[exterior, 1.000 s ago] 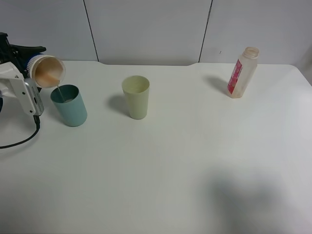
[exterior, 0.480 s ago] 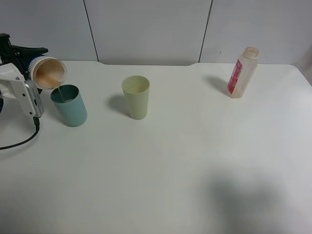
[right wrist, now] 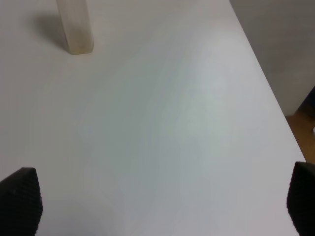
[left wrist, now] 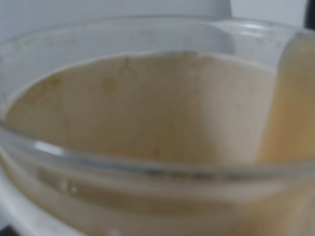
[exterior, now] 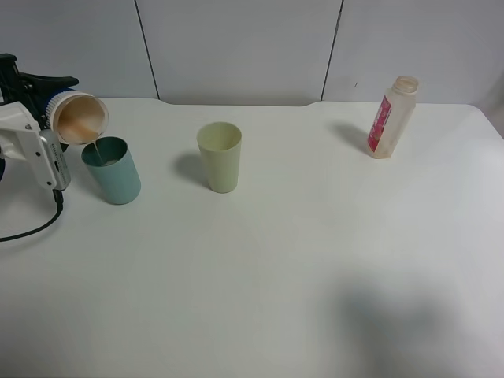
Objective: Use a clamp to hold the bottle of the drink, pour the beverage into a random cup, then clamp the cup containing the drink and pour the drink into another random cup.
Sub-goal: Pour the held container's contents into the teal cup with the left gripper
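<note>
White counter. Left end effector, clenched on the tipped blue-sleeved cup, sends a thin beverage stream into the teal cup. Right end effector released, above bare counter. Bottle upright, far right; yellow-green cup mid-counter.

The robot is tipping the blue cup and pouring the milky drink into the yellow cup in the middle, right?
Not quite. The blue cup is tipped over the teal cup at the left, and the thin stream runs into that one. The yellow cup stands apart, untouched. The exterior high view shows it.
</note>
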`<state>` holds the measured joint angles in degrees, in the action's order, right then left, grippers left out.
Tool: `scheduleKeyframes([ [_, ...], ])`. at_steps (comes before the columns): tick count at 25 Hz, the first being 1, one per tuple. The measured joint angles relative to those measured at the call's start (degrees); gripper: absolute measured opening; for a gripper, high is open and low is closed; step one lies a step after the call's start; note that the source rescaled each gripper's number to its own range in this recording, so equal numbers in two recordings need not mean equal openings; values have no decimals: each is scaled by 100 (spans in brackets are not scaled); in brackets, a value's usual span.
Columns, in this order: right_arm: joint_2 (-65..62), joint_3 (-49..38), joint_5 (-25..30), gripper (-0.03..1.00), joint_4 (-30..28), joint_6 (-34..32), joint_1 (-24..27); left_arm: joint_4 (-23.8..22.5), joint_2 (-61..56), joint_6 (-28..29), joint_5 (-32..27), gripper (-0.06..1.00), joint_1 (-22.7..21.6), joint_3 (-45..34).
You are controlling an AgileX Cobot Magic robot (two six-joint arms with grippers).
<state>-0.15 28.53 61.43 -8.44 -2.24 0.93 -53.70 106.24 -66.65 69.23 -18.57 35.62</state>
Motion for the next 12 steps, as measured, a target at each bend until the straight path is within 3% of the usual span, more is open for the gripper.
scheduleKeyframes([
  [12, 0, 0, 0, 100, 0, 0, 0, 1, -361, -5, 0, 1, 0, 0],
])
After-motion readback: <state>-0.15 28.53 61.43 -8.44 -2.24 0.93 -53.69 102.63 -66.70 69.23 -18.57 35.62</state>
